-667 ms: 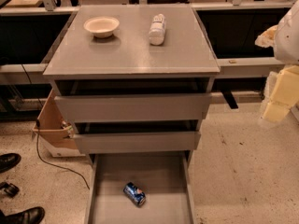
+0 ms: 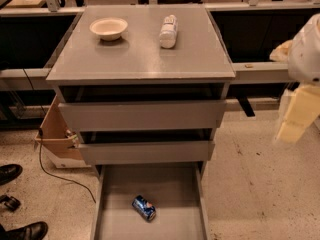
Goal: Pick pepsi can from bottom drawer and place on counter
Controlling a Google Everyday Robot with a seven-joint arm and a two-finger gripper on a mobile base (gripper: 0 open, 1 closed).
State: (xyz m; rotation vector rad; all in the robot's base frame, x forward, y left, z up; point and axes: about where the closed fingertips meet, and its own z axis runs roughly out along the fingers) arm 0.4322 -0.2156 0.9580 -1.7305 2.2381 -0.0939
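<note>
I count one flat matte grey counter at twelve o'clock. On it are one shallow white bowl and one white plastic bottle. There are three grey drawers: two upper drawers and one bottom drawer. One small blue pepsi can lies at six o'clock, two black shoes at eight o'clock, and one cream-coloured gripper at three o'clock.

Grey square counter atop drawer cabinet, white bowl back-left, white bottle lying on its side back-centre, apart from bowl, pincer off to cabinet's right, not over counter
</note>
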